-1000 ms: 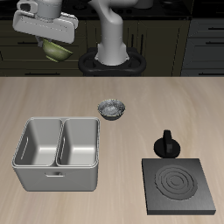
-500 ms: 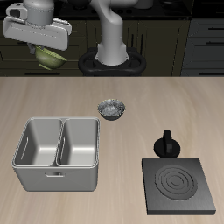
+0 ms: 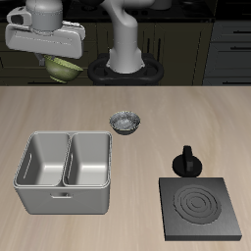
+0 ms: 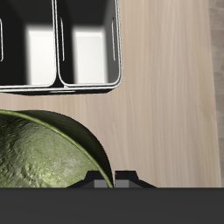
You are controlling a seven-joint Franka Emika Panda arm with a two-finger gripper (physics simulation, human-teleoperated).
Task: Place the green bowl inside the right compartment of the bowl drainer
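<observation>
My gripper (image 3: 57, 59) hangs high above the table, behind and above the bowl drainer, shut on the rim of the green bowl (image 3: 63, 69). The olive, mottled green bowl (image 4: 44, 153) fills much of the wrist view, gripped at its edge. The bowl drainer (image 3: 65, 172) is a light-grey metal box with two deep square bins, standing on the table near its front edge. The wrist view looks down on the bowl drainer (image 4: 87, 85), and both bins look empty.
A small grey-and-white patterned bowl (image 3: 125, 123) sits behind the drainer. A black stove plate (image 3: 201, 207) lies at the front, with a black knobbed object (image 3: 187, 161) just behind it. The robot's base (image 3: 124, 67) stands at the back.
The gripper with the green bowl moved sideways over the last second, then dropped slightly and steadied. Nothing on the table moved.
</observation>
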